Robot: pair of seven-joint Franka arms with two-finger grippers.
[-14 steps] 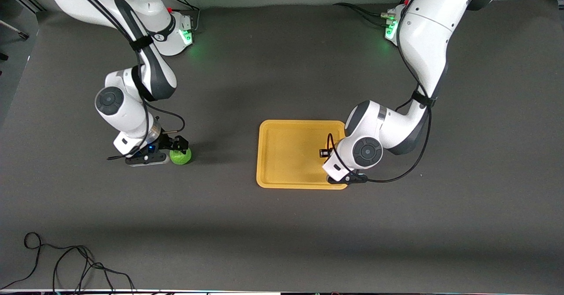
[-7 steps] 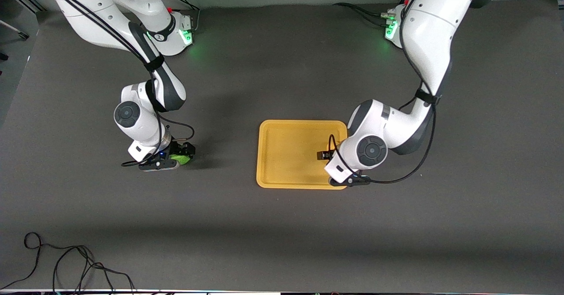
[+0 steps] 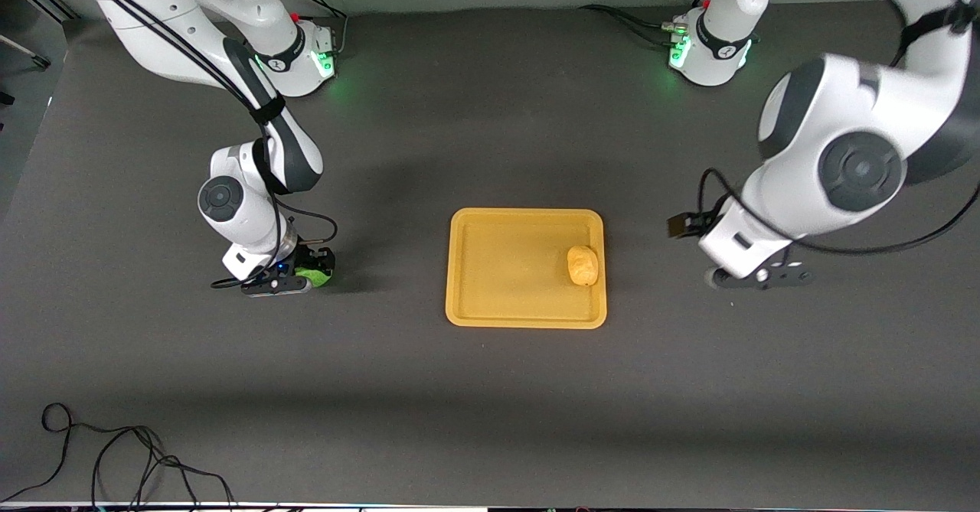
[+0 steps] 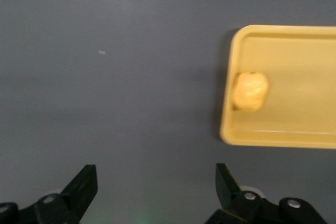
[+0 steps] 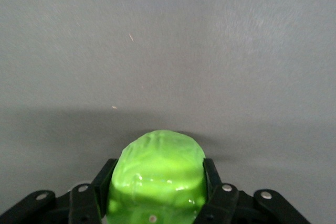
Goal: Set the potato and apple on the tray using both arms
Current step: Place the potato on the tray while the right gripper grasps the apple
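Front view – tray [image 3: 505, 298]: lies flat on the surface, about midway between the two arms.
Front view – potato [image 3: 583, 265]: rests inside the tray, at the edge toward the left arm's end, free of any pincer.
Front view – left pincer [image 3: 754, 278]: hangs over bare surface just off the tray, toward the left arm's end of the surface; nothing in it.
Front view – right pincer [image 3: 310, 273]: down at the surface toward the right arm's end, well apart from the tray, with the apple [image 3: 314, 275] between its fingers.

Left wrist view – left pincer [image 4: 155, 192]: fingers spread wide, empty; tray [image 4: 294, 137] and potato [image 4: 250, 91] lie off to one side of it.

Right wrist view – right pincer [image 5: 155, 182]: fingers pressed against both sides of the apple [image 5: 157, 171], which looks slightly squeezed.
Right wrist view – apple contact: whether it is touching the surface cannot be told.

Step in hand: potato judged delivered; apple judged gripped but not yet carried.
Next move: right arm should lift the apple clear, carry it over the tray's bare part away from the potato, lower it, then let go.
Left arm: moving up and away from the tray.
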